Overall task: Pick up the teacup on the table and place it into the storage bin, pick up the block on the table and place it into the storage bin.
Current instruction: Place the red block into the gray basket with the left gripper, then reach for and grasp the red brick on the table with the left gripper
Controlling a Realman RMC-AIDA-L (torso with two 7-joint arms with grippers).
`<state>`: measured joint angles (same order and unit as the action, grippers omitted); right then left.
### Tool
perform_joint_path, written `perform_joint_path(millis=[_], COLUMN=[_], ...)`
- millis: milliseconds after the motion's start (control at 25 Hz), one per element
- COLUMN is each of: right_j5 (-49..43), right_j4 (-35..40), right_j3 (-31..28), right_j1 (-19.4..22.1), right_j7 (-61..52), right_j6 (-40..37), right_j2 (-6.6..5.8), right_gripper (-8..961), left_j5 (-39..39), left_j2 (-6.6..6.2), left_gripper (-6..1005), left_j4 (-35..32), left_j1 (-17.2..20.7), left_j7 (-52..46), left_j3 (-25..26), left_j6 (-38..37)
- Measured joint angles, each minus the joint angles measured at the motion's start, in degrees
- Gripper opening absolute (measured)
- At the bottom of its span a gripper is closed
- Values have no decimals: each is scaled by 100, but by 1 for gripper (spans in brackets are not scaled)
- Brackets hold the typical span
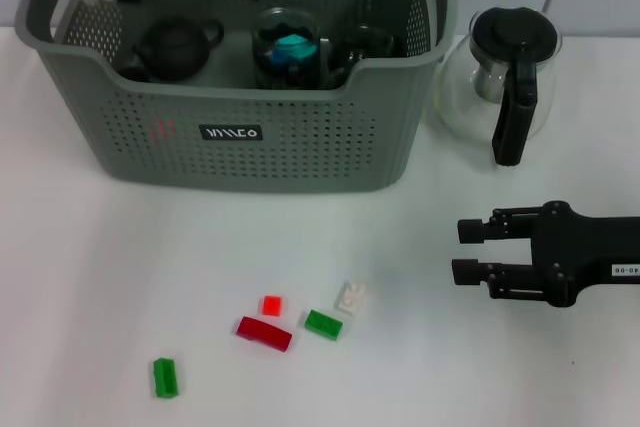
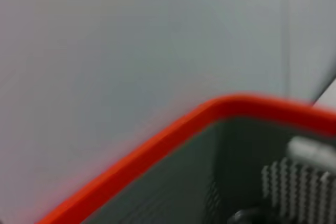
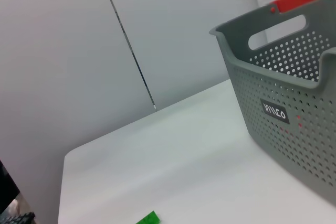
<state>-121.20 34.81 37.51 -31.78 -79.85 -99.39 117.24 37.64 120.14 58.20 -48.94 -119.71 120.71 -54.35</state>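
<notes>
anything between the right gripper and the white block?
Nothing. In the head view, only bare table separates the right gripper from the white block; the green block lies just beyond it.

The storage bin (image 1: pixel 240 137) sits at the table's (image 1: pixel 90 277) rear, teapot (image 1: pixel 505 77) beside its right, blocks (image 1: pixel 265 332) scattered in front.

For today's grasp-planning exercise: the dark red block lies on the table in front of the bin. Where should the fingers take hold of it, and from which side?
Grip the dark red block across its two long sides, coming straight down from above. It lies flat and slightly slanted on the table, so the fingers likely need turning to match. The right gripper, open over the table, seems nearest; the small red block sits close behind it.
</notes>
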Motion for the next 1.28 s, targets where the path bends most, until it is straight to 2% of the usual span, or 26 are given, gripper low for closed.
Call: perform_joint_path(millis=[160, 280, 680, 800, 880, 1000, 1120, 1200, 1280], right_j5=[0, 0, 0, 0, 0, 0, 0, 0, 0], right_j4=[7, 8, 2, 0, 0, -1, -1, 0, 9], right_j3=[2, 2, -8, -5, -5, -10, -23, -30, -21], right_j1=[-6, -10, 18, 2, -2, -4, 0, -2, -11], right_j7=[-21, -28, -30, -30, -31, -30, -28, -27, -29], right_j6=[2, 2, -1, -2, -2, -1, 0, -2, -2], right_j2=[0, 0, 0, 0, 0, 0, 0, 0, -6], right_gripper=[593, 593, 593, 593, 593, 593, 593, 593, 593], left_j5=[-505, -704, -846, -933, -928, -777, -177, 437, 1066], left_j2=[81, 88, 89, 127, 160, 240, 371, 381, 339], left_gripper=[119, 119, 124, 130, 218, 349, 444, 507, 570], left_j4=[-979, -1355, -1409, -1334, -1150, -451, 840, 1584, 2142], left_j1=[-404, -603, -694, -663, -594, -284, 376, 835, 1220], left_j7=[30, 29, -293, -320, -376, -565, -603, -601, -605], left_j3=[-205, -263, -261, -243, -204, -117, 89, 185, 385], left_j6=[742, 891, 840, 789, 719, 481, 80, -287, -778])
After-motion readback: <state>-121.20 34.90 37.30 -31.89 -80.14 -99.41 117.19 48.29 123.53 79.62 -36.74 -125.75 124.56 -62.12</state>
